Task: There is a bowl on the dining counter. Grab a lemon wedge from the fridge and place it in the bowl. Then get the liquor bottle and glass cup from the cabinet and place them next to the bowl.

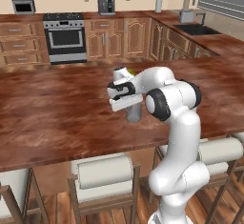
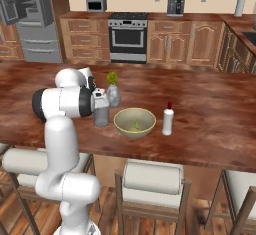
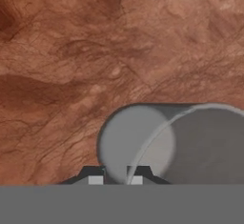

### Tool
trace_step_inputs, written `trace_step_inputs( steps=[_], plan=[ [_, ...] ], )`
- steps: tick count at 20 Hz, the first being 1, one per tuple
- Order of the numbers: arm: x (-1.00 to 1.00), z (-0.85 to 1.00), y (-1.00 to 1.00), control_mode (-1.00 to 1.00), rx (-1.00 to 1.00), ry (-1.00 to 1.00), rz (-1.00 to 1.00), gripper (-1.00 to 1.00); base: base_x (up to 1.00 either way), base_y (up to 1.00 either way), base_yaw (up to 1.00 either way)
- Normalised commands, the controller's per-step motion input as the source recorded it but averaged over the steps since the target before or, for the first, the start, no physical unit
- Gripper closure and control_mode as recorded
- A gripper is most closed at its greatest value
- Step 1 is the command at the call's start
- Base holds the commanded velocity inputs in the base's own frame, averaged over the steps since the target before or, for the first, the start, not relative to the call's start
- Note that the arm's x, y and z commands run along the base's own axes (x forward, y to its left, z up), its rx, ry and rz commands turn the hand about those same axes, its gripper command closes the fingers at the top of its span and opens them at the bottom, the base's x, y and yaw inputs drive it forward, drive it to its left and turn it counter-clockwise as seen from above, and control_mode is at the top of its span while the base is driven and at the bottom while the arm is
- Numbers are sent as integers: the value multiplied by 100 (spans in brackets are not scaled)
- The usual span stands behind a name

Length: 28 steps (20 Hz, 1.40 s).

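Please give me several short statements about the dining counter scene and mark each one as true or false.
1. The glass cup stands upright on the dining counter. True.
2. The liquor bottle lies on its side. False: it stands upright, beside the bowl.
3. The bowl is between the glass cup and the liquor bottle. True.
4. The bowl holds nothing. False: a small yellow-green lemon wedge lies inside.
5. The gripper is at the rim of the glass cup. True.
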Motion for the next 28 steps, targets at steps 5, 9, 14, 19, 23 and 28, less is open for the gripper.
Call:
trace_step_inputs(
  steps=[5,9,14,19,23,28],
  plan=[
    [0,-4,-27,-100,0,-6,0,100,0,0,0],
    [0,-4,-20,-100,0,-5,0,100,0,0,0],
    [0,-15,-1,-100,0,-1,0,-100,0,0,0],
    [0,-8,0,-100,0,0,0,-100,0,0,0],
    [0,2,0,-100,0,0,0,-100,0,0,0],
    [-9,41,0,-100,0,-7,0,-100,0,0,0]
  ],
)
